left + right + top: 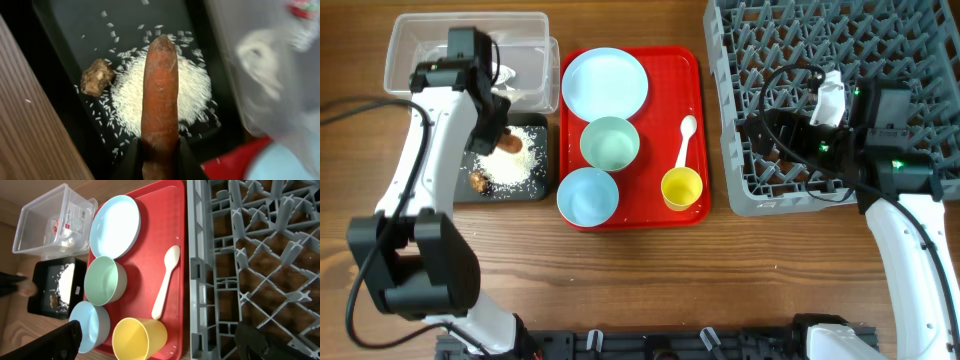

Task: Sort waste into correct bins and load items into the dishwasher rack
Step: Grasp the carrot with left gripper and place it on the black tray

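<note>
My left gripper [498, 132] is shut on the orange-brown carrot stick [160, 95] and holds it over the black tub [535, 185]. White rice [200, 90] and a brown lump [96, 76] lie in that tub. The clear tub [470, 50] behind it holds the sachet [75, 215] and tissue [67, 240]. The plate [605, 82], mint bowl [610, 142], blue bowl [587, 195], yellow cup [682, 188] and spoon [686, 140] lie on the red tray [650, 215]. My right gripper [160, 342] is open and empty above the left edge of the grey rack [840, 100].
The red tray lies between the two tubs and the rack. The rack fills the back right corner. Black cables run across the rack by the right arm. Bare wooden table [650, 280] lies in front of the tray.
</note>
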